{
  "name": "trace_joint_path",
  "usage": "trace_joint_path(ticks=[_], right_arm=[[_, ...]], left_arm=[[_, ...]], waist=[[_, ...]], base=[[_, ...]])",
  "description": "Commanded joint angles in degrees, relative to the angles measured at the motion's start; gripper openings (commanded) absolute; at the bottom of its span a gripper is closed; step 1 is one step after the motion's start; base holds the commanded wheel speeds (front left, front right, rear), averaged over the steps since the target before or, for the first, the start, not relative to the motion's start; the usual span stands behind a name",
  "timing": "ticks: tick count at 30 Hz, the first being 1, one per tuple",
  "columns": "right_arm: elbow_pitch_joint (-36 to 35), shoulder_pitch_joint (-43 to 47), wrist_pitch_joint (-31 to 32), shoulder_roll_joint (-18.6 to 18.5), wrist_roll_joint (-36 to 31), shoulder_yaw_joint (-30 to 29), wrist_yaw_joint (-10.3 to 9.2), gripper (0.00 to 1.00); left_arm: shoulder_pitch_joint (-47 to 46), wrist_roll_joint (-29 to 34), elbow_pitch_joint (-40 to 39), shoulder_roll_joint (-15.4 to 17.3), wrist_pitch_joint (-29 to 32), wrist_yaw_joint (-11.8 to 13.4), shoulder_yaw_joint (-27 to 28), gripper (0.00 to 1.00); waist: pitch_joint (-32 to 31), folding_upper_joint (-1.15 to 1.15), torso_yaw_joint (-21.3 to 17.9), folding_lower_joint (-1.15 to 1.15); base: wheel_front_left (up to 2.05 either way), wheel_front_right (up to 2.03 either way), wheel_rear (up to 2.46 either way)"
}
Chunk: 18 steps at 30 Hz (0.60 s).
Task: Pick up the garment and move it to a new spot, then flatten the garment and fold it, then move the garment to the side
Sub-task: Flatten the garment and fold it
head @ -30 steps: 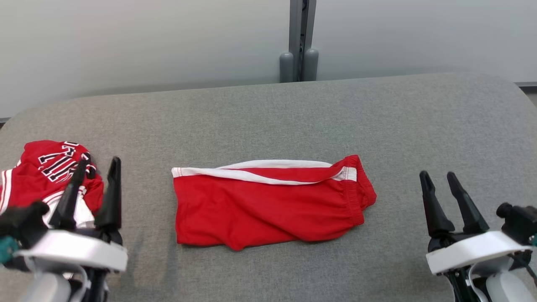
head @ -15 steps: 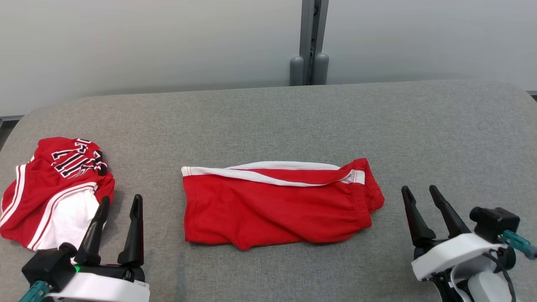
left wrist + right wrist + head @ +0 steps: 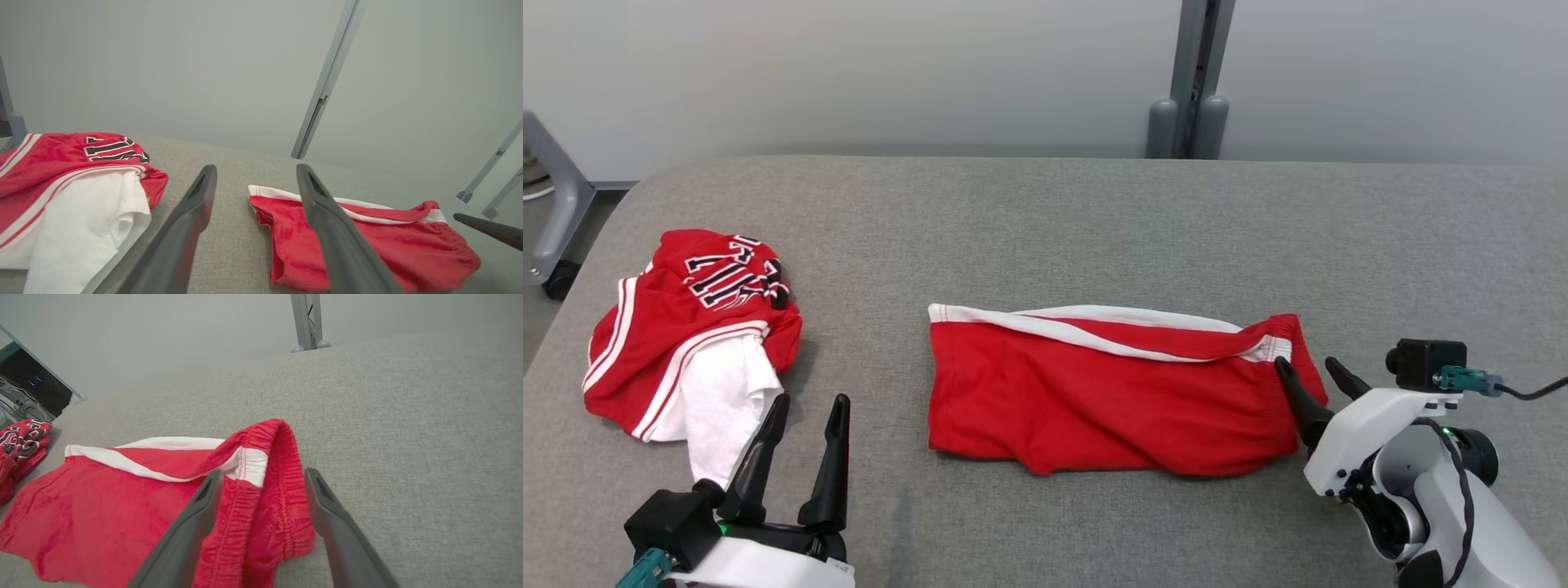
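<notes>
Red shorts [image 3: 1111, 400] with a white stripe lie flat-ish across the middle of the head view on the grey desk [image 3: 1045, 220], elastic waistband end toward the right and a few wrinkles along the lower edge.

Right end effector [image 3: 1306, 362]: lower right of the head view, open, gripping nothing. Its fingers sit right at the waistband end. In the right wrist view the bunched waistband lies between the two fingers, left finger over the red cloth, right finger over bare desk. Can't tell if either finger touches the fabric.

Left end effector [image 3: 813, 398]: lower left of the head view, open and empty, fingers pointing up the frame. It sits over bare desk between the shorts and a crumpled red-and-white jersey [image 3: 686, 327] at the left, nearer the jersey's white part.

Jersey and shorts are well apart. Grey post [image 3: 1192, 82] stands behind the desk, upper right.
</notes>
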Motion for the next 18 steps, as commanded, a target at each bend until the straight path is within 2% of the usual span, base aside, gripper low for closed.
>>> trace_joint_path(ticks=[1,12,18], right_arm=[[1.4,-0.9,0.7,-0.2,-0.3,-0.8,0.01,1.0],[13.3,-4.3,5.7,2.0,-6.2,-8.6,0.01,1.0],[16.8,-4.3,9.4,3.8,-2.9,-11.2,0.01,1.0]], left_arm=[[-1.1,0.3,0.3,0.1,0.0,-0.3,0.1,1.0],[-2.6,0.1,2.1,-0.8,0.0,-0.7,-0.8,1.0],[-2.6,-0.5,2.4,-0.3,0.0,-0.7,-1.4,1.0]], waist=[[0.3,0.0,1.0,0.0],[1.4,0.0,4.2,0.0],[1.4,0.0,5.0,0.0]], base=[[0.0,0.0,0.0],[0.0,0.0,0.0],[0.0,0.0,0.0]])
